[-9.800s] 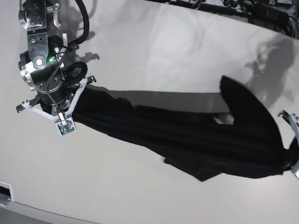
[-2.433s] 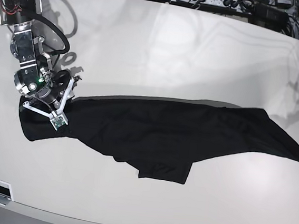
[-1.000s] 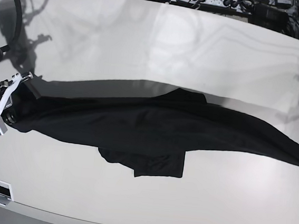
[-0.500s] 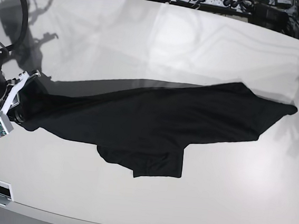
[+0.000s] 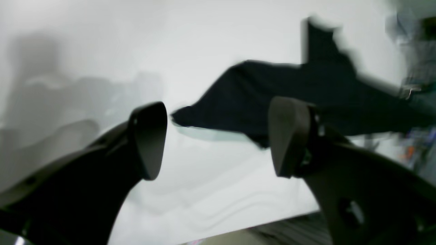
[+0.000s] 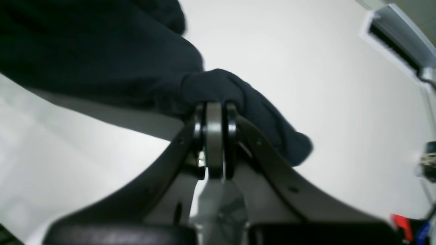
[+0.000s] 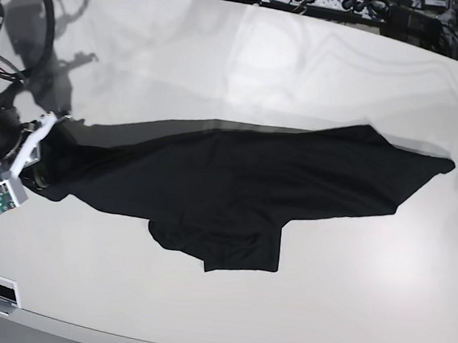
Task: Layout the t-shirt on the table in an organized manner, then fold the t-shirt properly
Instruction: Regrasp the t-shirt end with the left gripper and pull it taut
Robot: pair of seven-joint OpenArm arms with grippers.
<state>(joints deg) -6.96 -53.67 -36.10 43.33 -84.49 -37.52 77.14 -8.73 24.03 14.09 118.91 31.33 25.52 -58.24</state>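
— Although the left wrist view is blurred, what can be made out?
— The left gripper is seen with jaws wide apart, nothing between them.
— And the t-shirt?
— Soft black fabric is spread lengthwise across the glossy white desk; one bunched end is pinched in the right gripper, jaws closed on it.

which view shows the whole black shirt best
The base view: the plain black fabric t-shirt lies stretched across the glossy white table, fully visible, one sleeve toward the camera. The left wrist view shows most of it, but blurred, beyond the open left hand. The right wrist view shows the bunch pinched in the right hand and a long stretch of the shirt.
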